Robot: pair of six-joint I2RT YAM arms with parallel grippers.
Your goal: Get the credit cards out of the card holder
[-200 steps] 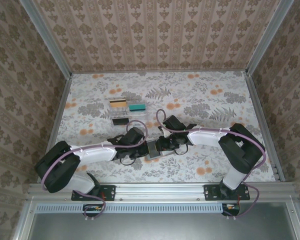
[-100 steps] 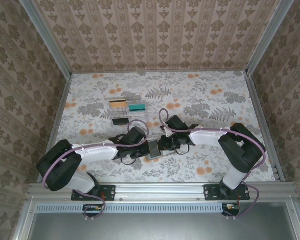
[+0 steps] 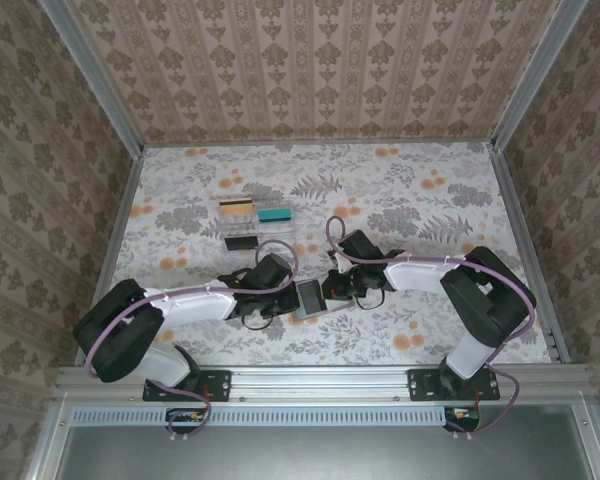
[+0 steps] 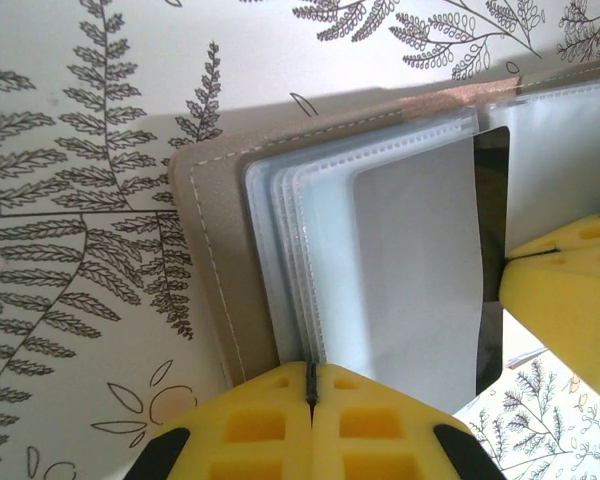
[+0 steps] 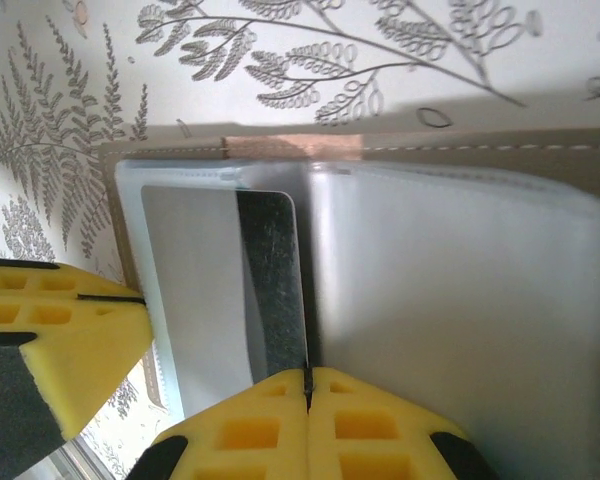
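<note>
Seemingly, card holder (image 3: 308,297) lies on floral table (image 3: 430,200).

A desk (image 3: 430,190) is stretching across the enclosure under a pale cover printed with grey ferns and orange flowers. A clear plastic tray (image 3: 283,232) is sitting on the left half of it, toward the far side. Brown patterned walls (image 3: 310,70) are rising behind and on both sides, and slanting metal posts (image 3: 90,75) are framing the corners. A metal rail (image 3: 320,378) is running along the near edge, with a slotted grey strip (image 3: 320,415) lying just below it.
</note>
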